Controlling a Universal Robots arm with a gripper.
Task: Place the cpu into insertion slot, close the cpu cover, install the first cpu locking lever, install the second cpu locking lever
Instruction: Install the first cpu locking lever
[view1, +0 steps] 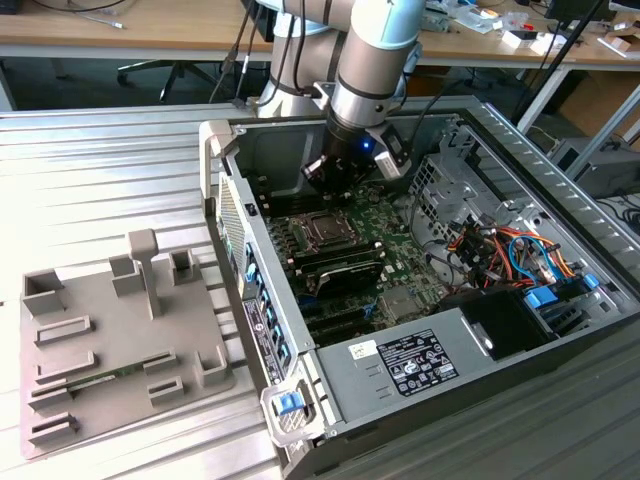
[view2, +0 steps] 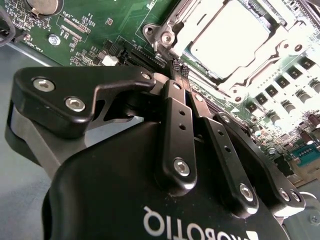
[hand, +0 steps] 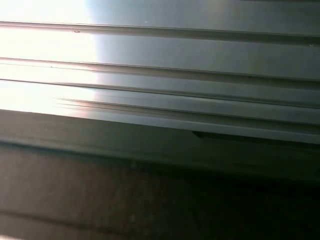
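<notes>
In the second wrist view the cpu lies flat in its socket, its dull silver top showing through the window of the cpu cover. The silvery cover frame lies down over the chip. My gripper is shut with nothing between the fingers, and its tips hang just beside a corner of the socket. In the exterior view the gripper hovers inside the open computer case, a little behind the socket on the green motherboard. I cannot make out how the locking levers stand.
The case wall rises at the exterior view's left of the board. A bundle of coloured cables and a drive cage lie at the right, and the power supply at the front. A grey fixture plate rests on the ribbed metal table.
</notes>
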